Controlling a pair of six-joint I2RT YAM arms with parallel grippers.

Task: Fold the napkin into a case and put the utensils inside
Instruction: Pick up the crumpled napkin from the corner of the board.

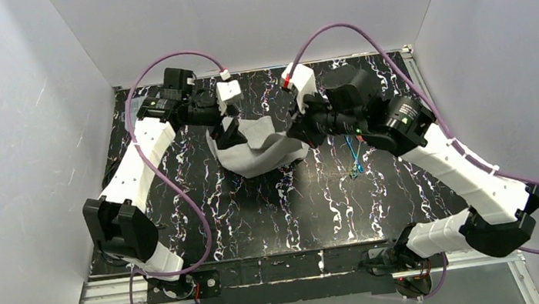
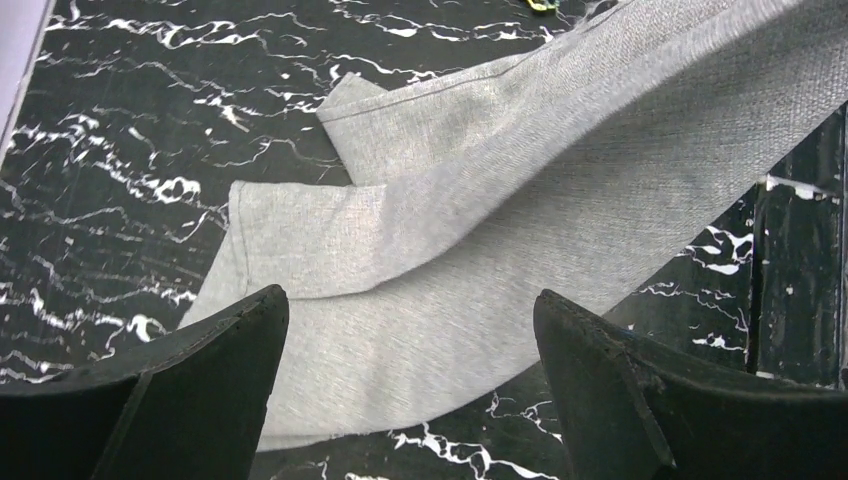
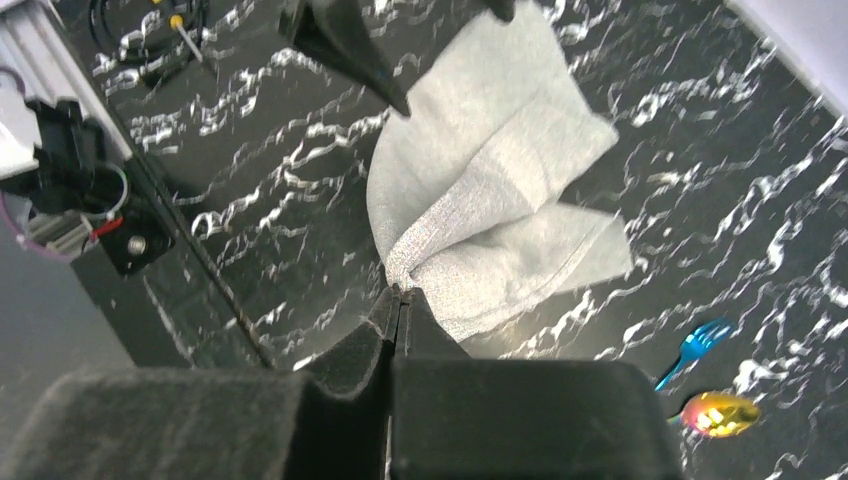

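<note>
light: even, soft | shadows: faint | focus: napkin (image 2: 500, 200) sharp, right claw (image 3: 398, 292) soft

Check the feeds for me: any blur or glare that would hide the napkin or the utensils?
Top external: evenly lit, napkin clear, utensils too small to resolve. Left wrist: napkin weave crisp further off, softer up close, no glare. Right wrist: slightly smeared; the napkin reads bright, the gold spoon throws glare, the blue fork is soft-edged.
</note>
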